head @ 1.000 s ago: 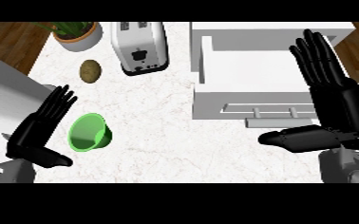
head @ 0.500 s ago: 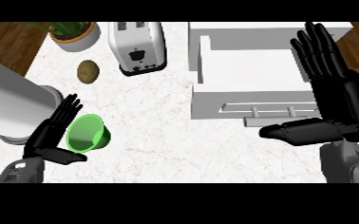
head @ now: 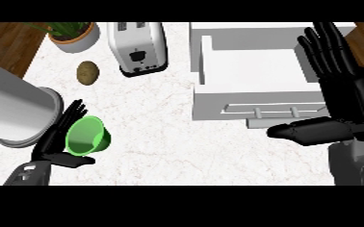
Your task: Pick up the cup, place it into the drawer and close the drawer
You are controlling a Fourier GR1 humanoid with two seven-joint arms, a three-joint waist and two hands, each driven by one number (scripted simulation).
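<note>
In the head view, a green cup (head: 88, 136) is seen standing upright on the pale marbled worktop (head: 163, 139), at the lower left, well apart from the open white drawer (head: 252, 77) at the upper right. The left hand (head: 58, 142) is cupped against the cup, its fingers (head: 71, 113) behind it and its thumb beneath, only partly curled and not closed round it. The right hand (head: 334, 96) is held open at the right edge, fingers straight and upward, over the drawer's right side. A toaster (head: 138, 48), a potato (head: 87, 72), a potted plant (head: 71, 33) and a grey cylinder (head: 21, 108) are also seen.
</note>
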